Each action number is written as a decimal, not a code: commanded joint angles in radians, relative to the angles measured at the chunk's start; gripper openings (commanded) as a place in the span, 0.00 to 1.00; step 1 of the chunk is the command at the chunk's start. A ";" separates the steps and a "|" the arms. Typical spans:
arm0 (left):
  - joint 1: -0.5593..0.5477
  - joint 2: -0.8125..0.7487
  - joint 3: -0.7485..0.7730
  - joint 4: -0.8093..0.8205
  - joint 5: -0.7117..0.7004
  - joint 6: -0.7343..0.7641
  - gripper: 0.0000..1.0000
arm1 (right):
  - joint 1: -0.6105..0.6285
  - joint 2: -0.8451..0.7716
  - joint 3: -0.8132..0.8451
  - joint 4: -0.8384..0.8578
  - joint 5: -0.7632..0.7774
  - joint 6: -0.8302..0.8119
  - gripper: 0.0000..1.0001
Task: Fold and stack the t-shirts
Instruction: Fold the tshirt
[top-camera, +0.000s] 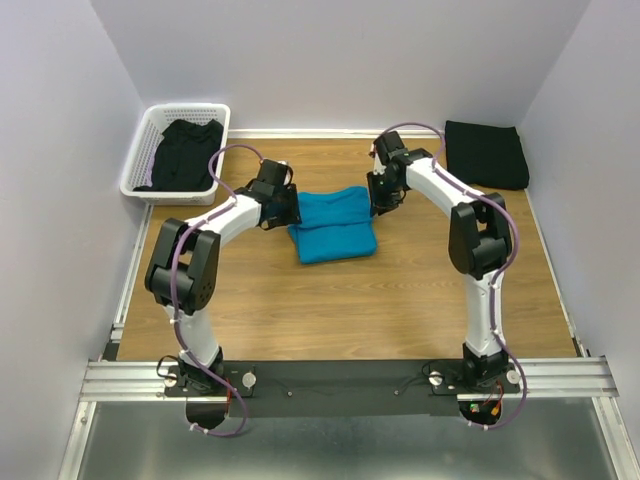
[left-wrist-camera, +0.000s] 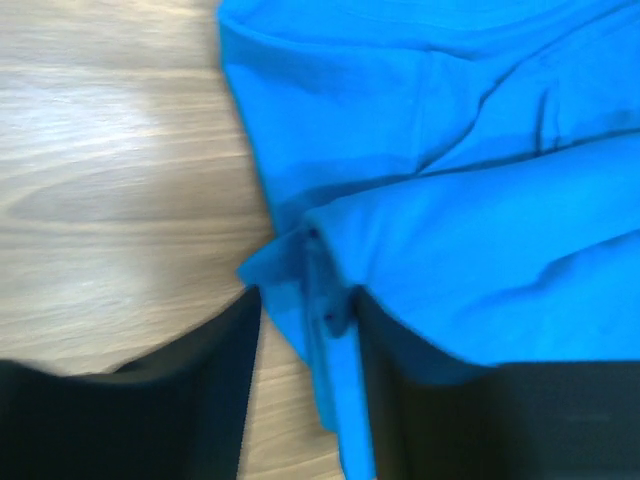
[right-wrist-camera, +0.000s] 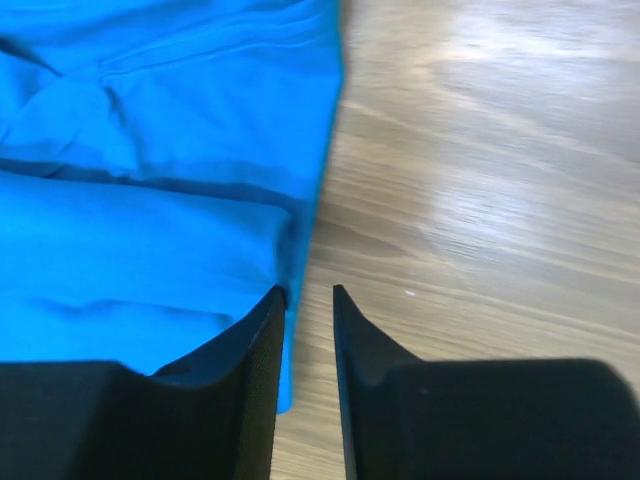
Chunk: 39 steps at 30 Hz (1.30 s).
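Note:
A bright teal-blue t-shirt (top-camera: 335, 222), folded into a rough rectangle, lies on the wooden table between both arms. My left gripper (top-camera: 290, 210) sits at its left edge. In the left wrist view that gripper (left-wrist-camera: 307, 300) is open, and a loose corner of the teal t-shirt (left-wrist-camera: 450, 150) lies in the gap with bare wood beside it. My right gripper (top-camera: 378, 205) is at the shirt's right edge. In the right wrist view it (right-wrist-camera: 308, 292) stands narrowly open over wood, its left finger against the teal t-shirt's (right-wrist-camera: 150, 170) hem. A folded black t-shirt (top-camera: 486, 152) lies at the back right.
A white lattice basket (top-camera: 140, 160) at the back left corner holds a crumpled black t-shirt (top-camera: 188, 155). White walls close in the table on three sides. The arms' bases stand on a metal rail (top-camera: 340, 378) at the near edge.

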 joint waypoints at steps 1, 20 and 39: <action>0.011 -0.123 -0.012 -0.028 -0.045 -0.004 0.61 | 0.029 -0.093 -0.019 0.017 0.138 -0.019 0.35; -0.046 -0.562 -0.403 0.019 -0.054 -0.069 0.61 | 0.242 -0.115 -0.187 0.281 -0.056 0.025 0.28; -0.061 -0.512 -0.408 0.123 0.002 -0.055 0.61 | 0.069 0.190 0.359 0.281 0.072 0.072 0.31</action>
